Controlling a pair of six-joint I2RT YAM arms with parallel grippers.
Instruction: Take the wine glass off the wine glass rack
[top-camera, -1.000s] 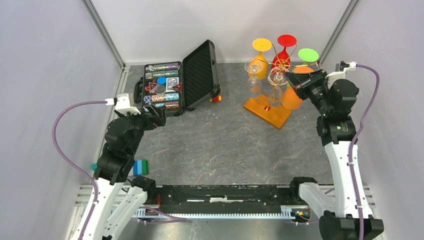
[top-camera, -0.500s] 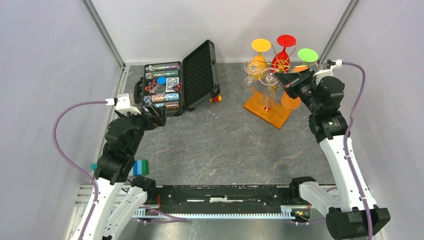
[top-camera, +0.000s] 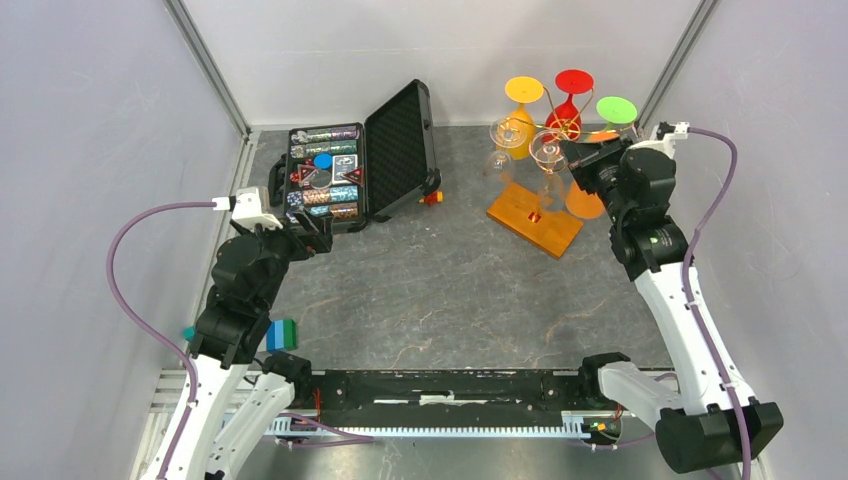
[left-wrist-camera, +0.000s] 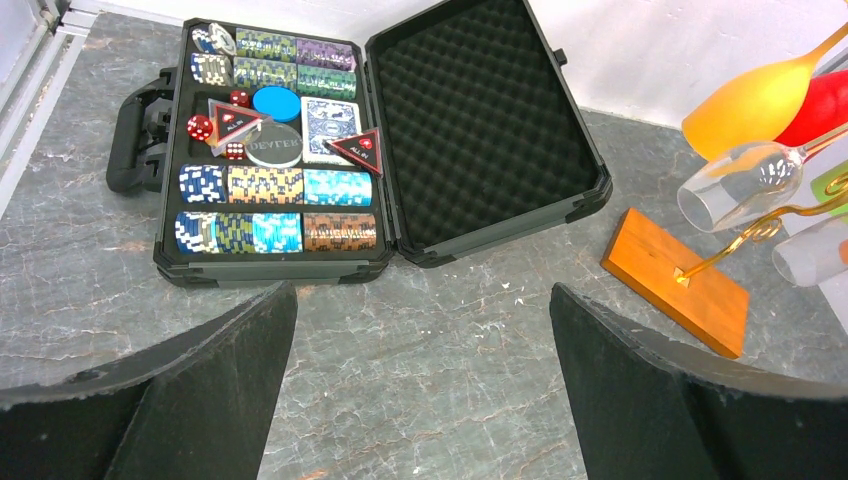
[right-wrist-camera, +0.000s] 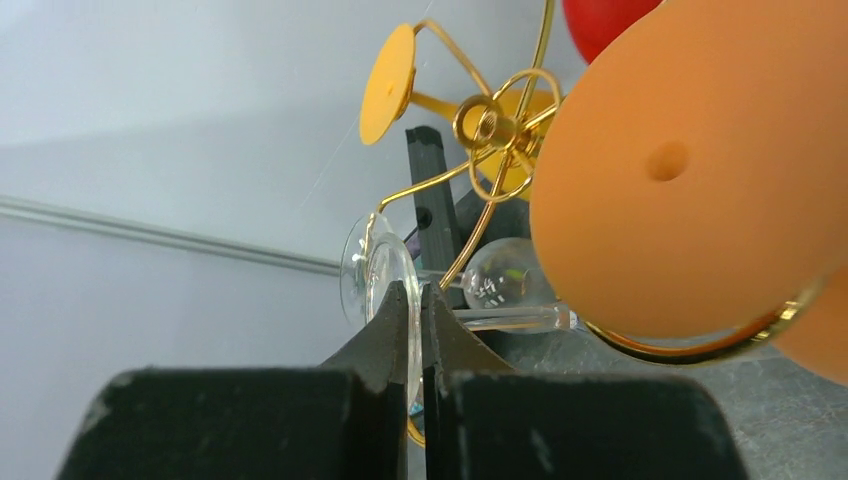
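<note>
Your right gripper (right-wrist-camera: 420, 292) pinches the foot of a clear wine glass (right-wrist-camera: 368, 270) not yet off the gold wine glass rack (top-camera: 545, 225), while your left gripper (left-wrist-camera: 422, 292) gapes idle.

Dark grey marbled tabletop (top-camera: 450, 290) fills the middle, with plain white wall panels (top-camera: 450, 50) on three sides. Aluminium corner posts (top-camera: 205, 65) slant in from upper left and upper right. Lighting's flat and even.

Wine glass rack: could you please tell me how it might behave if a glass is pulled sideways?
The wine glass rack looks top-heavy: several glasses hang high over a small wooden base, so it may tip. Its thin wire arms probably flex.
</note>
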